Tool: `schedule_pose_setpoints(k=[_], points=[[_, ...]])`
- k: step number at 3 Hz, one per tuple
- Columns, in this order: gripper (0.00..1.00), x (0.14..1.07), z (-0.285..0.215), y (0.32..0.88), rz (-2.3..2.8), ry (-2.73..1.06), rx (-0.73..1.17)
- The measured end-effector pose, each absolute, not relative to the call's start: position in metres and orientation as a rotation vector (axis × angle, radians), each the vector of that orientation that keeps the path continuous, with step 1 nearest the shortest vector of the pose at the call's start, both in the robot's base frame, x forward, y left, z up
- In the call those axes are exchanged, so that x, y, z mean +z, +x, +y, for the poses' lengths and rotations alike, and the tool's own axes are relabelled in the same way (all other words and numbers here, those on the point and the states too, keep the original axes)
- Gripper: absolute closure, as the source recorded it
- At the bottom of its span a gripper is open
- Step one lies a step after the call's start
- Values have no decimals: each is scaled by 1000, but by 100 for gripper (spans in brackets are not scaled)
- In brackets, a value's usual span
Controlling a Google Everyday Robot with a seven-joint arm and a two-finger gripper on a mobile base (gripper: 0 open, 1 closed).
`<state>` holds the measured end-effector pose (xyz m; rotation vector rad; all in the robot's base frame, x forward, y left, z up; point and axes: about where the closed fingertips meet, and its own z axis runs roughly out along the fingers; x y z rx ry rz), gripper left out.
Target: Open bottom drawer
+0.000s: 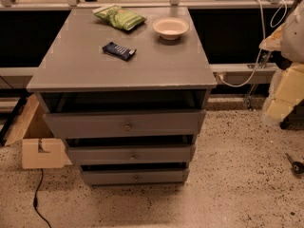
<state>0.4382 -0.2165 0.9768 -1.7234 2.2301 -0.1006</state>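
Note:
The grey wooden cabinet (126, 63) stands in the middle of the camera view. It has three drawers stacked below its top. The bottom drawer (114, 176) is the lowest and smallest front, with a small round knob (136, 177) at its centre. It sits just above the floor, with a dark gap above its front edge. The middle drawer (109, 154) and the top drawer (95, 124) also show dark gaps above them. My gripper is in view at the right, but no finger shows in front of the cabinet.
On the cabinet top lie a green snack bag (119, 17), a white bowl (170, 27) and a dark blue bar (118, 51). A cardboard box (40, 151) and a black cable (37, 198) are at the left. My gripper's yellow fingers and white cables (259, 56) are at the right.

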Motion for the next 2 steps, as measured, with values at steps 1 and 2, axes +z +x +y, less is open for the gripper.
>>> schedule_pose_setpoints(k=[1,2], points=[[0,977,-216,438,2230,-1723,-101],[0,947,-205,440,2204,-1729,-22]])
